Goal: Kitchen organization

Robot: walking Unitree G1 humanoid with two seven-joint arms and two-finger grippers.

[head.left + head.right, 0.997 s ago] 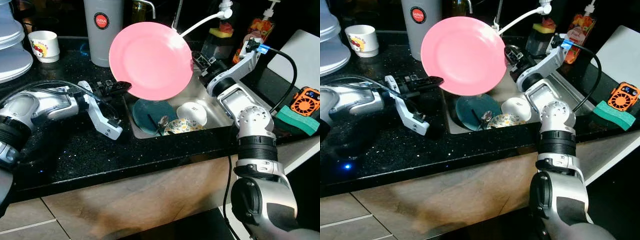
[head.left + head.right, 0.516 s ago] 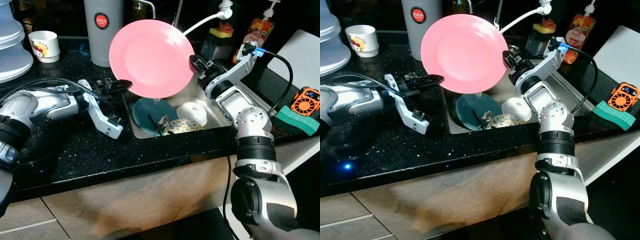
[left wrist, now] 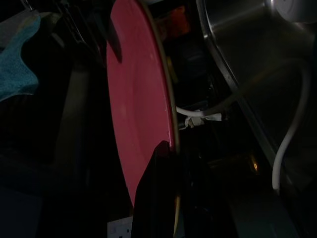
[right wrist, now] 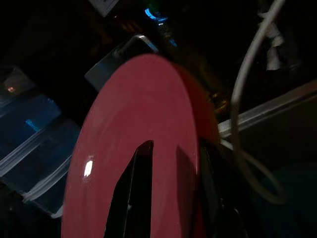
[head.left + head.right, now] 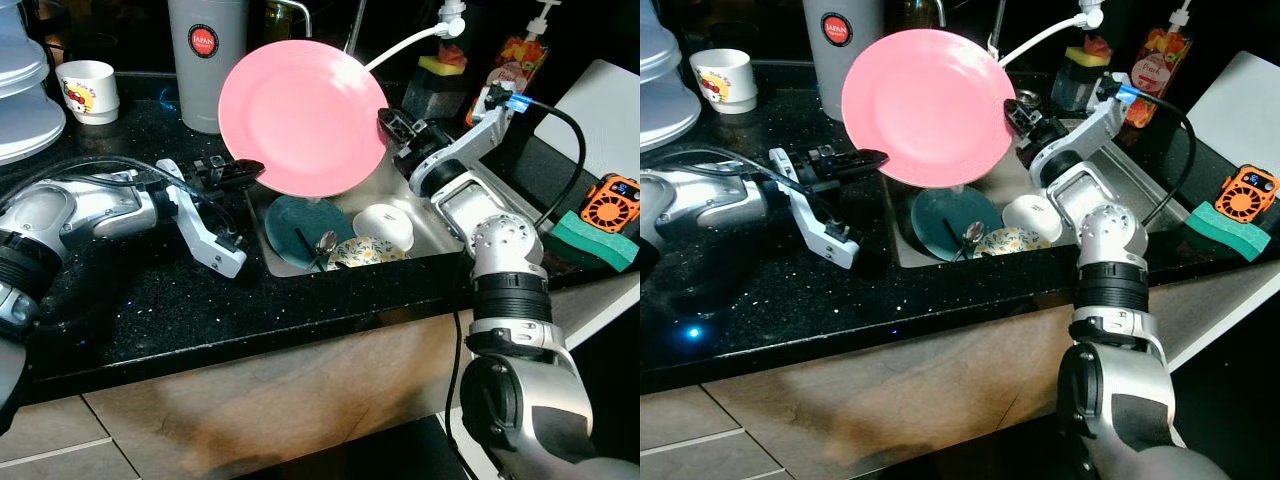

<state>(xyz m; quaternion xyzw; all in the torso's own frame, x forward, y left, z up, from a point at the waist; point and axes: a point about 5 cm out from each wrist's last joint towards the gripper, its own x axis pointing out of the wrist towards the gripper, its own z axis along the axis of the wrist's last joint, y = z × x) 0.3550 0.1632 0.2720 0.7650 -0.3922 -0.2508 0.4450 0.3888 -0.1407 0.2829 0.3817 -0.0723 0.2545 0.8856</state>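
Pink plate (image 5: 302, 118) hung upright over the sink (image 5: 432, 225), and we had the left end effector clamped on its rim and right end effector open around the opposite rim, while teal plate (image 5: 300, 222), bowls and spoon awaited us below.

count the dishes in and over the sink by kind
pink plate, held over the sink by the left claw: 1
dark teal plate in the sink: 1
white bowl: 1
patterned bowl: 1
spoon: 1
total: 5
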